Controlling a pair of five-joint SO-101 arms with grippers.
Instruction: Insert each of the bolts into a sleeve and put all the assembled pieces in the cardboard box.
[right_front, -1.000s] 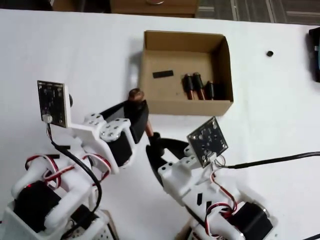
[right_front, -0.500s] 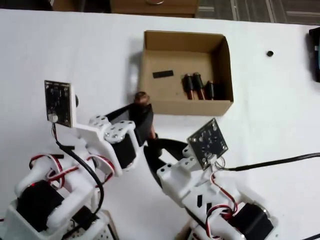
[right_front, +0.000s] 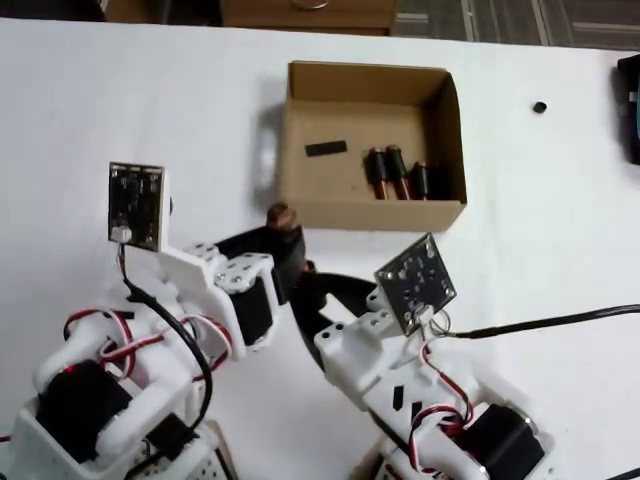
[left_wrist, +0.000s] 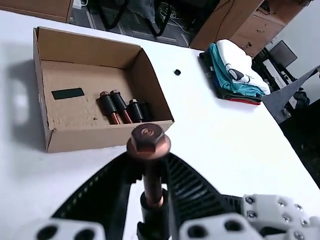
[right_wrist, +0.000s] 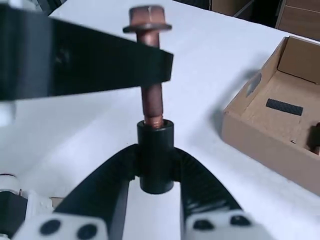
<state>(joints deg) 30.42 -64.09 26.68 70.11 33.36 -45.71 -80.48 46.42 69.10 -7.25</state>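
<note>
We are seeing the left gripper (left_wrist: 148, 172) pinching a copper bolt (left_wrist: 148, 143) by its shank below the hex head, and the right gripper (right_wrist: 156, 175) clamping an upright black sleeve (right_wrist: 156, 152). The bolt's tip is entering the sleeve. Both pieces are looking rigid, light and smooth, so probably slippery, and mid-body holds seem safest. The white table (right_front: 560, 200) is lying flat, with the cardboard box (right_front: 370, 215) at twelve o'clock holding assembled pieces (right_front: 395, 172). Wooden cabinets (left_wrist: 235, 22) are standing beyond.

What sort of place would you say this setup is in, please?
Probably an office or lab workroom: a white table serves as the bench, with wooden drawers and what look like chair legs behind it.
</note>
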